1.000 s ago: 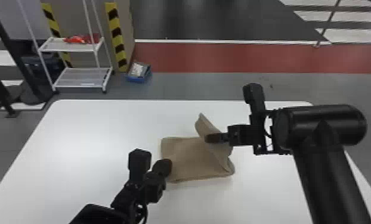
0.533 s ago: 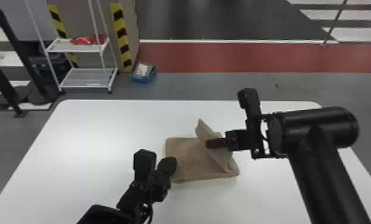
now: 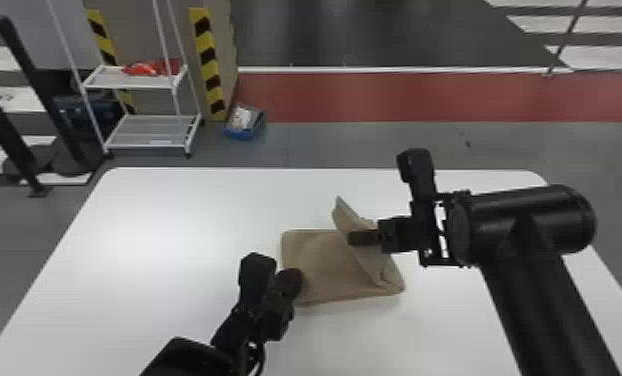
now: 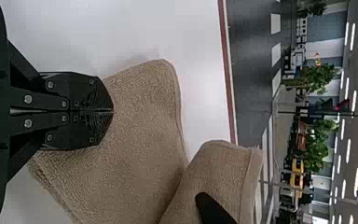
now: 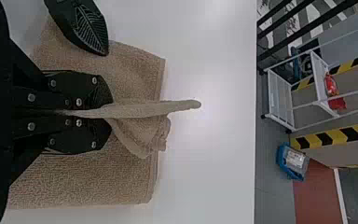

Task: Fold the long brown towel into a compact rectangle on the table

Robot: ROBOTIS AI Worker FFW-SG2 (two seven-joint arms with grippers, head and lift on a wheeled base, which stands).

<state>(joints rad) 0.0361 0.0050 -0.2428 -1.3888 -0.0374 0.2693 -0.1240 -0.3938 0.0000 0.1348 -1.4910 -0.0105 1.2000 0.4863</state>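
The brown towel (image 3: 320,265) lies on the table, with a flap raised over its right part. My right gripper (image 3: 362,238) is at that flap from the right. In the right wrist view the right gripper (image 5: 107,111) is shut on the flap (image 5: 144,108), which stands between its fingers. My left gripper (image 3: 290,282) is at the towel's left edge, low over the cloth. In the left wrist view the left gripper (image 4: 111,111) is shut, its tips together over the towel (image 4: 140,116); whether cloth is pinched beneath them cannot be told.
The white table (image 3: 165,215) extends around the towel, its far edge beyond it. On the floor past the table stand a white rack (image 3: 145,132) and a blue box (image 3: 245,122). My right forearm crosses the table's right side.
The head view has shifted slightly, moving the whole scene in it. Both grippers keep about the same places at the towel, and the flap stays raised.
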